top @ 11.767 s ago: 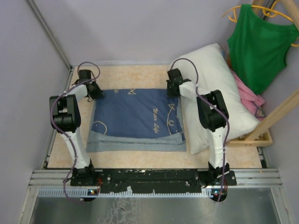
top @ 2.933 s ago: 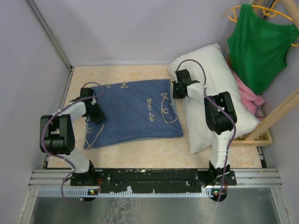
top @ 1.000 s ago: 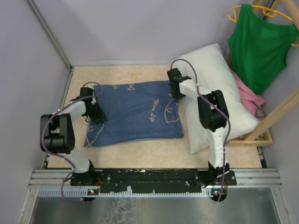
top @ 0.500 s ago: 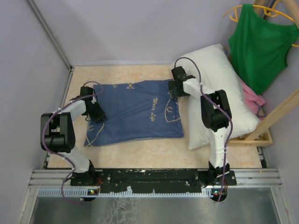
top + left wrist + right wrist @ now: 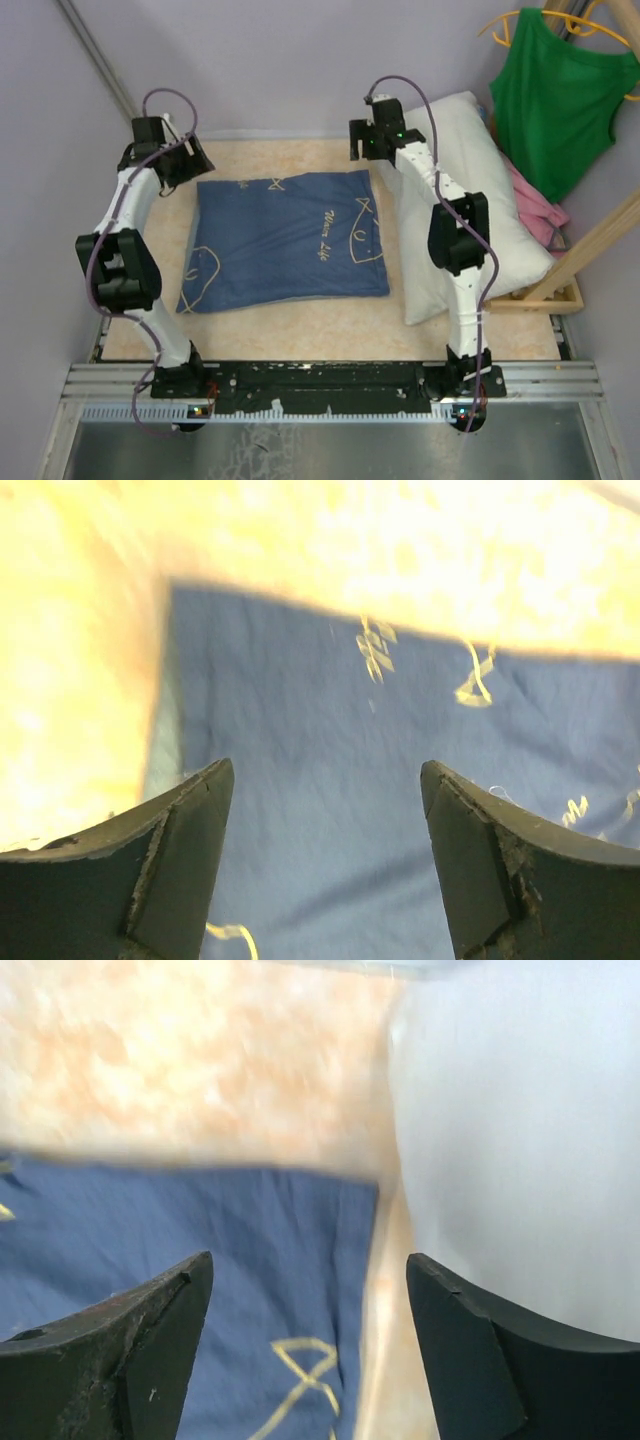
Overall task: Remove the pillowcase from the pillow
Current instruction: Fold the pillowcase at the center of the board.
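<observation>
Since pillowcase (image 5: 285, 245) lies flat on counter (image 5: 300, 160), bare pillow (image 5: 480, 200) just beside it at right, removal looks done; left claw (image 5: 325, 770), right claw (image 5: 308, 1257) hover over far corners, jaws wide, empty; next: lower both claws and grip those corners.

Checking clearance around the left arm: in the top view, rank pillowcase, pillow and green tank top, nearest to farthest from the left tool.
1. pillowcase, spread flat beside the left tool.
2. pillow, along the pillowcase's right edge.
3. green tank top, hanging at the far right.
</observation>
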